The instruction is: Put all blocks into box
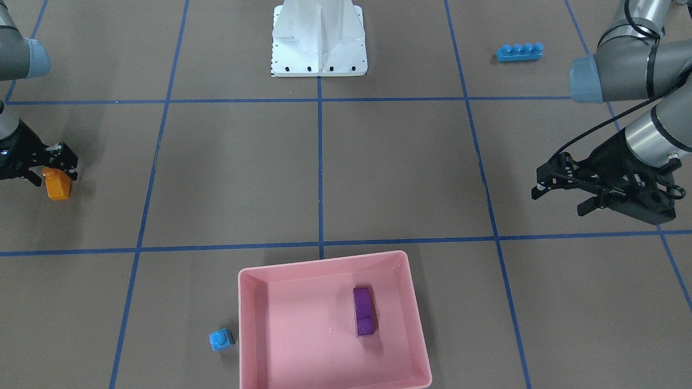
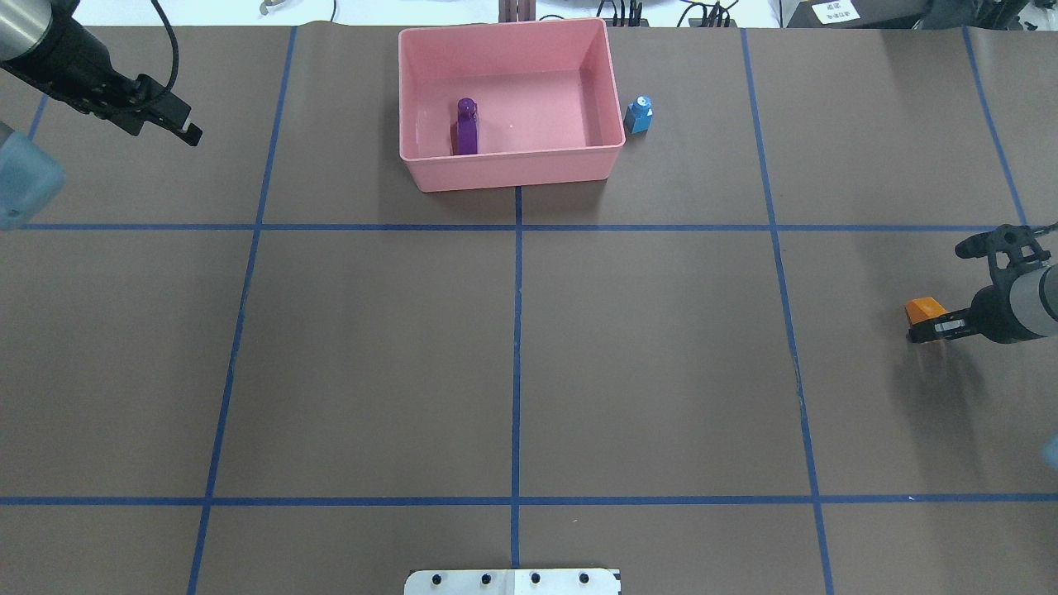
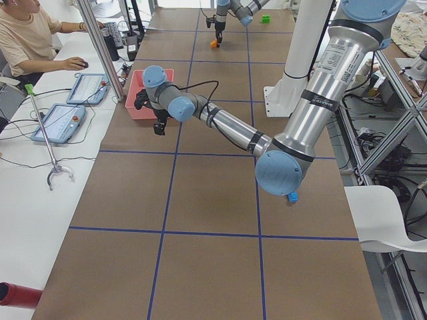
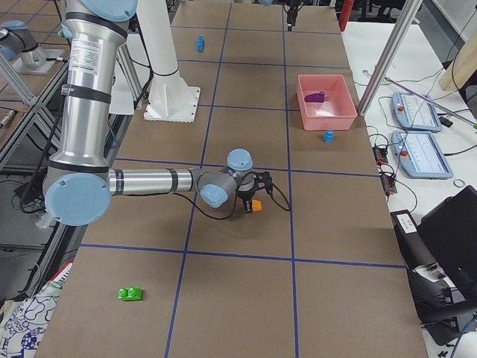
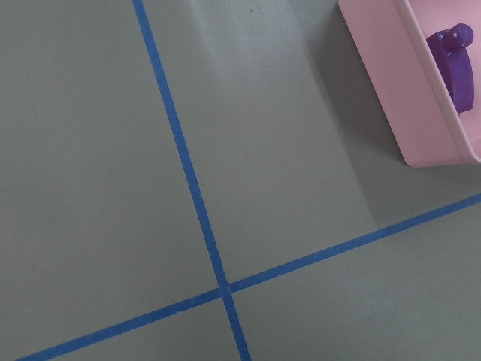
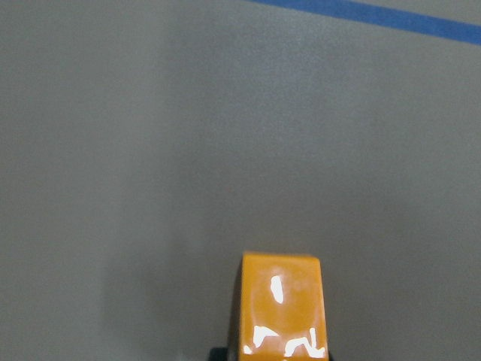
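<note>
Cut off at nine o'clock, the right end effector (image 1: 64,172) is closing around the glossy orange block (image 1: 57,185); the left end effector (image 1: 559,199) is gaping, empty.

Orange brick (image 1: 58,189) between right gripper's closing fingers. Purple brick (image 1: 364,312) lies flat in pink box (image 1: 254,335), tiny blue cube (image 1: 221,339) just outside its wall, both well clear of either gripper. Long blue brick (image 1: 519,52) sits base-side of left gripper (image 1: 559,200); green brick (image 4: 131,294) well apart from right gripper.

I see a pink shallow plastic tray (image 1: 303,346), a purple studded plastic brick (image 1: 364,312) inside it and a tiny sky-blue plastic cube (image 1: 221,339) just beside it. Well apart from the tray are a long blue four-stud plastic brick (image 1: 519,52), an orange plastic brick (image 1: 58,186) and a green plastic brick (image 4: 131,294). The brown matte table (image 1: 405,178) carries a grid of blue tape lines (image 1: 320,162).
</note>
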Robot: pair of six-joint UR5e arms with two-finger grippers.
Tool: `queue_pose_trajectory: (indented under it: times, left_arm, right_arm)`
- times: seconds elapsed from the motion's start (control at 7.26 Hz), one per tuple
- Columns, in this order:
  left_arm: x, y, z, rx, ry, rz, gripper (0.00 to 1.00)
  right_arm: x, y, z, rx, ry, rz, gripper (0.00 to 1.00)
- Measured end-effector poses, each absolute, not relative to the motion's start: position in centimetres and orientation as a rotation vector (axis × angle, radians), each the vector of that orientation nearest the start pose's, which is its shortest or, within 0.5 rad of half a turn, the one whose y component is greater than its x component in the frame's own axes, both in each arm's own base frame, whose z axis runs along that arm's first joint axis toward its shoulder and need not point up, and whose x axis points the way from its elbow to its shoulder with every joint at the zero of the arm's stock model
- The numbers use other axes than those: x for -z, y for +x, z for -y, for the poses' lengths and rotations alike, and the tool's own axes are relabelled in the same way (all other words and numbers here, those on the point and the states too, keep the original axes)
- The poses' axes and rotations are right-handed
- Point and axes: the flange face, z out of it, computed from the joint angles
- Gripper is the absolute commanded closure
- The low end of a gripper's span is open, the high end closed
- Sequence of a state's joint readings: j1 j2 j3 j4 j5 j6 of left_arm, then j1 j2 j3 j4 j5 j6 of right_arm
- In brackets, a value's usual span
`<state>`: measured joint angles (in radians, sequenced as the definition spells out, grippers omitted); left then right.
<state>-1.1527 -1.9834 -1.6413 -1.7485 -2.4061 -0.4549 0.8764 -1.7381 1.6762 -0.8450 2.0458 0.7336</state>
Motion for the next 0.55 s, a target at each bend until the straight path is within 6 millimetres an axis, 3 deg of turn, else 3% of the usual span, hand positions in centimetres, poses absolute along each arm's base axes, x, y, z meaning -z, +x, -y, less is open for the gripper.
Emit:
queue_pose_trajectory:
  times: [0.28, 0.41, 0.55]
  left_arm:
    - [-36.2, 20.5, 60.6, -0.235, 0.217, -0.991, 0.0]
    - [-36.2, 20.6, 60.6, -0.233, 0.215, -0.991, 0.0]
    - [-36.5, 20.5, 60.5, -0.231, 0.212, -0.99, 0.0]
  right_arm:
    - [-56.8, -22.2, 41.4, 0.111, 0.17, 0.763, 1.0]
    - [-53.2, -23.3, 43.0, 0.11, 0.169, 0.761, 1.0]
    - [-48.2, -25.3, 45.8, 0.11, 0.174, 0.763, 1.0]
